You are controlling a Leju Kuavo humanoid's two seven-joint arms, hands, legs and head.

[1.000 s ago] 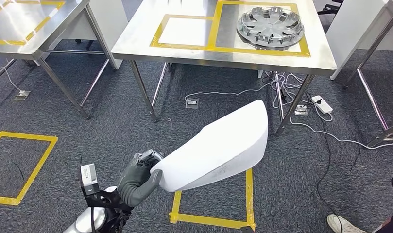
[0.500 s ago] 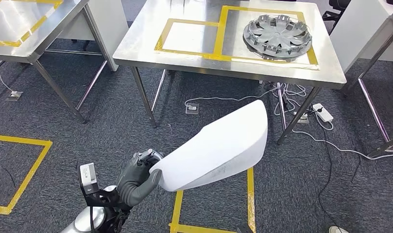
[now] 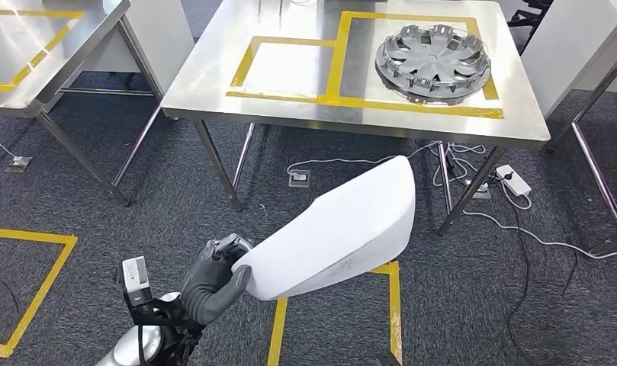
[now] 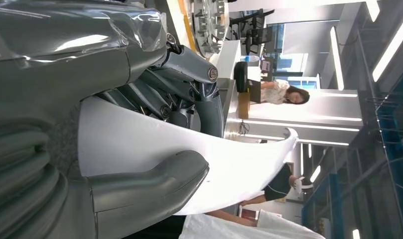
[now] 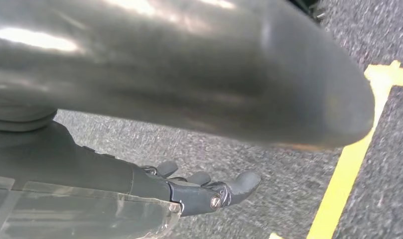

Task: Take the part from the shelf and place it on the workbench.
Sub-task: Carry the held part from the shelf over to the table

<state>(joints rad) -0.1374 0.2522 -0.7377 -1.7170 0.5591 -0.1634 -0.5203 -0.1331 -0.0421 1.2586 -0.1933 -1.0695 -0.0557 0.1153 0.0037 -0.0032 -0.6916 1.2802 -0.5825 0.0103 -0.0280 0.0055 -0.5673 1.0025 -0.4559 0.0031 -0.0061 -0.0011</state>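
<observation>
The left hand grips the white part by its near end, thumb on the near side and fingers behind, so the part juts up and forward over the carpet, short of the workbench. The right hand hangs empty with fingers loosely apart above the floor. To land it well, I'd close in squarely and aim for the empty taped square, clear of the hubcap on the right.

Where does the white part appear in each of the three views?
Head view: white part at lower centre, held by the left hand.
Left wrist view: white part across the middle, between thumb and fingers.
Right wrist view: not in it.
Shared landmark: the hubcap on the workbench.
</observation>
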